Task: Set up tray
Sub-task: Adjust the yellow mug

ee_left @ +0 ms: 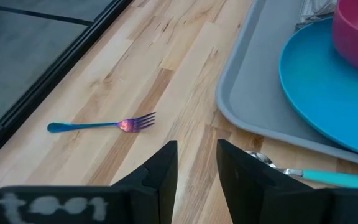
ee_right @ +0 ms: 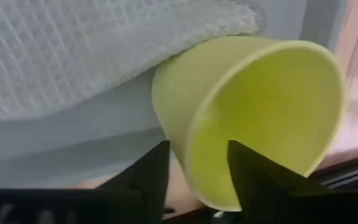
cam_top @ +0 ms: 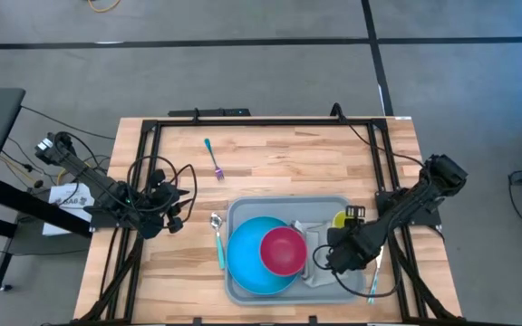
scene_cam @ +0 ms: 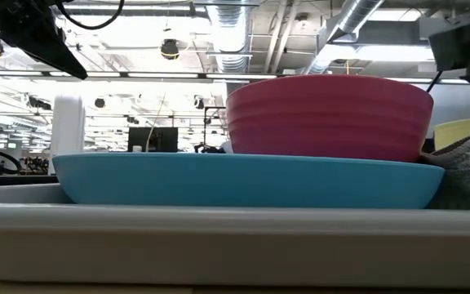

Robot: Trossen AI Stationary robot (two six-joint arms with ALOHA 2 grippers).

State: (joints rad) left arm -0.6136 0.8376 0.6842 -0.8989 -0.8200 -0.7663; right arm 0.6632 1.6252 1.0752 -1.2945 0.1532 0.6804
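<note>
The yellow cup (ee_right: 253, 118), tilted at the tray's (cam_top: 243, 213) right edge, is straddled by the right gripper (ee_right: 197, 165), fingers apart; it should be clamped squarely and stood upright. The left gripper (ee_left: 196, 163) waits, fingers slightly apart.

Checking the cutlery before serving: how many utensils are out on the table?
3. A fork lies on the bare wood behind the tray; a spoon lies beside the tray's left edge. A teal-handled utensil lies by the right arm.
</note>
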